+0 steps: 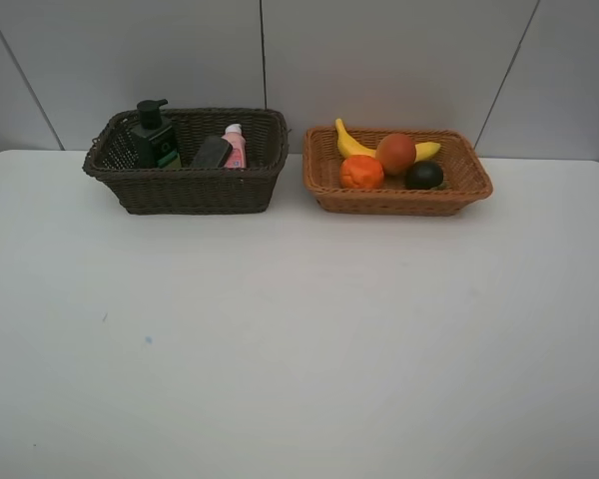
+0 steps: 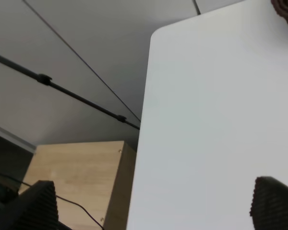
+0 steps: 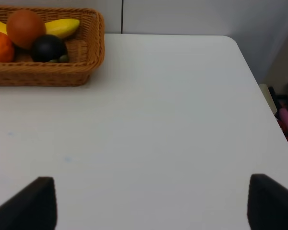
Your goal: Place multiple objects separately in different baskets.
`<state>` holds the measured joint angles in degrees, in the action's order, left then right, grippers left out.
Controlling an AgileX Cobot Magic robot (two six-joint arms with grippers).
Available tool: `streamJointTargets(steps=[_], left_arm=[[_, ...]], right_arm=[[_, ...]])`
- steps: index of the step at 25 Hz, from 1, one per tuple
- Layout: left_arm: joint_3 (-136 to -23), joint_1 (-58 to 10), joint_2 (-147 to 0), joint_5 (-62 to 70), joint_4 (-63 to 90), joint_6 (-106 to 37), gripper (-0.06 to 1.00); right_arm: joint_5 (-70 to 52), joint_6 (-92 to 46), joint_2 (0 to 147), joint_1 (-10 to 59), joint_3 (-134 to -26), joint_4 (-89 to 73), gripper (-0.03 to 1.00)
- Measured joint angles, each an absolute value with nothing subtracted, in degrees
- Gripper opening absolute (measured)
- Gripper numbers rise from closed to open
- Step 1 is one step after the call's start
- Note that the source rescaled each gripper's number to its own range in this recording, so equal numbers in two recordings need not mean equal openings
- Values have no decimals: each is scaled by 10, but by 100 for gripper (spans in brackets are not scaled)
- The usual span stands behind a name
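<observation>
Both the left gripper (image 2: pixel 153 203) and right gripper (image 3: pixel 151 201) stand with jaws wide apart, holding nothing. On the white table (image 1: pixel 299 329), the dark brown basket (image 1: pixel 190 190) at eleven o'clock holds an upright pump bottle (image 1: pixel 152 135), its label too small to read. The tan basket (image 1: pixel 399 195) at one o'clock holds the banana (image 1: pixel 351 145), its long axis running nine to three.

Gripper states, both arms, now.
Left gripper: open, holding nothing.
Right gripper: open, holding nothing.

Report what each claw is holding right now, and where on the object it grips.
Nothing is held. The left claw and the right claw both stand open over the bare white table, with nothing between their fingers.
</observation>
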<state>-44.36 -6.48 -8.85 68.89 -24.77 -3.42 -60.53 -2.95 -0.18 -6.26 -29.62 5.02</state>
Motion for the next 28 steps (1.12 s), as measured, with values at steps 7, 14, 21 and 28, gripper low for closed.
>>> streamJointTargets(steps=[7,14,21,28], left_arm=[[-411,31,-39,689,-106,-48,100],[-328,41,-39,665,-25,-11,100],[-290,39,-39,615,-4,11,100],[-290,-20,0,611,-6,19,100]], right_arm=[[-605,-30,-2,-63,-296,50,100],[-605,-30,-2,-63,-296,50,100],[-605,-30,-2,-63,-296,50,100],[-605,-30,-2,-63,-296,50,100]])
